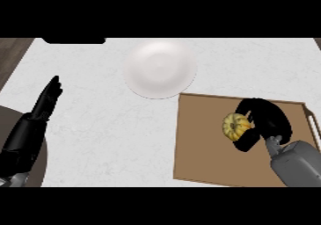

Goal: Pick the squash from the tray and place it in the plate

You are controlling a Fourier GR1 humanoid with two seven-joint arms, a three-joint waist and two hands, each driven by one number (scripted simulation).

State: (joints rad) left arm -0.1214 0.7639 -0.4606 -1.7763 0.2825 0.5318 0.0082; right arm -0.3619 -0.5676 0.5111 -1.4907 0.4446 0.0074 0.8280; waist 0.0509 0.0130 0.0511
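Pale marbled counter (111,127) is filling the view. At its left edge the left hand (44,103) is resting open, fingers straight and pointing up, holding nothing. Further right, near the far edge, the white plate (160,68) is sitting just beyond the far left corner of the brown tray (202,149). On that tray the yellow squash (235,126) is lying in the upper middle, and the right hand (273,116) is curling round it — fingers arching over its far side, thumb closing in from the near side.
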